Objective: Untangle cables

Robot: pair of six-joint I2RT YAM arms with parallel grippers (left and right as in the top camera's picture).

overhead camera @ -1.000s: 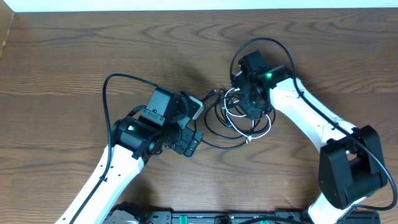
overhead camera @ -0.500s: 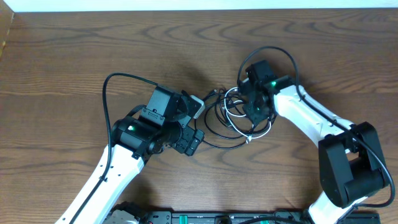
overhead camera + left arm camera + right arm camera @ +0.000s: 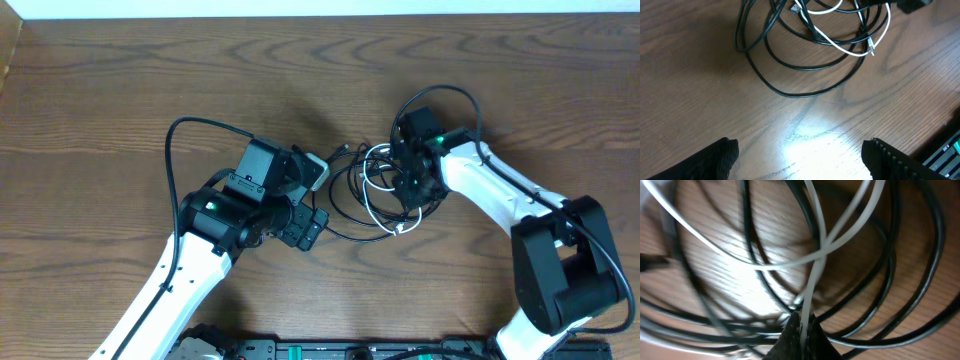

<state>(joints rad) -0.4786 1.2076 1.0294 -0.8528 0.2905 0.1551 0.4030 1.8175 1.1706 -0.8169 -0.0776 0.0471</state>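
Overhead view, one lot: cables (image 3: 372,195), black and white, heaped in overlapping loops at the middle of the table (image 3: 120,80), between the two arms.

Item 1. Right gripper (image 3: 800,330): jaws closed to the tips, pinching one strand of the white cable (image 3: 812,275) on the right side of the heap. Right wrist view shows the strand rising from the tips and crossing a second white strand, with several black loops around and behind it.

Item 2. Left gripper (image 3: 800,157): jaws wide apart, holding nothing, hanging over bare wood just left of the heap.

Item 3. Black cable (image 3: 800,94): its widest loop lies flat on the wood on the near-left side of the heap. It touches neither gripper.

Item 4. Plug end (image 3: 872,49) of the white cable: lies loose on the near side of the heap, close to black strands.

Hazards, as judged:
- Nothing anchors the black loops. A pull on the white strand would likely drag the whole heap along instead of parting it.
- Where white and black cross, a hard pull could cinch the crossings tighter.
- The hold is at the very fingertips on a very thin cord, so the cord may slip out under load.
- The plug end could snag in a black loop as it is drawn through.
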